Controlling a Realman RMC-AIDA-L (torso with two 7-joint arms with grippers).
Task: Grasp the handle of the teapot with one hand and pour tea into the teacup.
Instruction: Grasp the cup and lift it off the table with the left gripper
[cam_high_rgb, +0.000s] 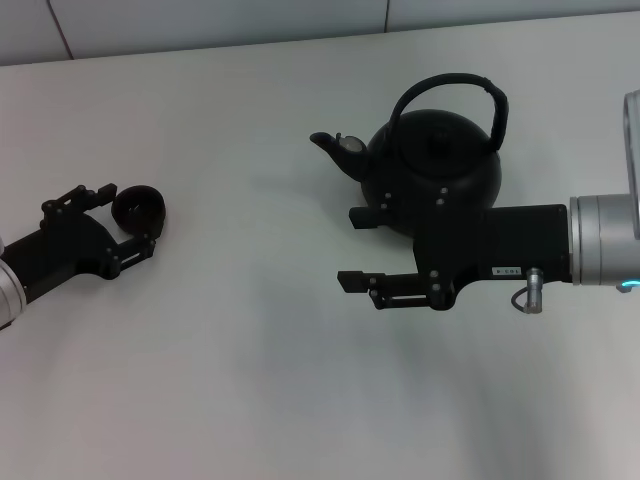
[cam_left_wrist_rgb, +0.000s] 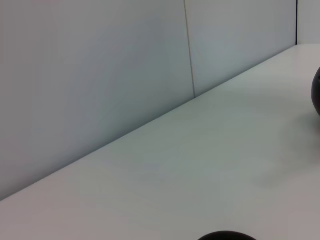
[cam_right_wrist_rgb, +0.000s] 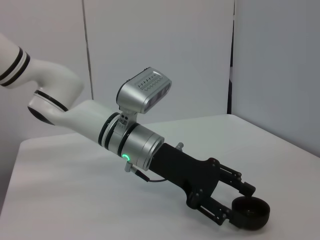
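Note:
The black teapot (cam_high_rgb: 440, 165) stands upright at the table's back right, with its spout pointing left and its arched handle (cam_high_rgb: 450, 85) free above it. My right gripper (cam_high_rgb: 352, 248) is open just in front of the pot's body. Its far finger overlaps the pot's base and nothing lies between its fingers. At the left, the small dark teacup (cam_high_rgb: 138, 208) sits on the table between the fingers of my left gripper (cam_high_rgb: 130, 215), which are open. The right wrist view shows the teacup at the open fingertips. The left wrist view catches only the teacup's rim (cam_left_wrist_rgb: 227, 236) and an edge of the teapot (cam_left_wrist_rgb: 317, 92).
The white table (cam_high_rgb: 250, 380) runs back to a pale panelled wall (cam_high_rgb: 200, 25). Bare surface separates the cup from the teapot. My left arm (cam_right_wrist_rgb: 100, 130) reaches across the table in the right wrist view.

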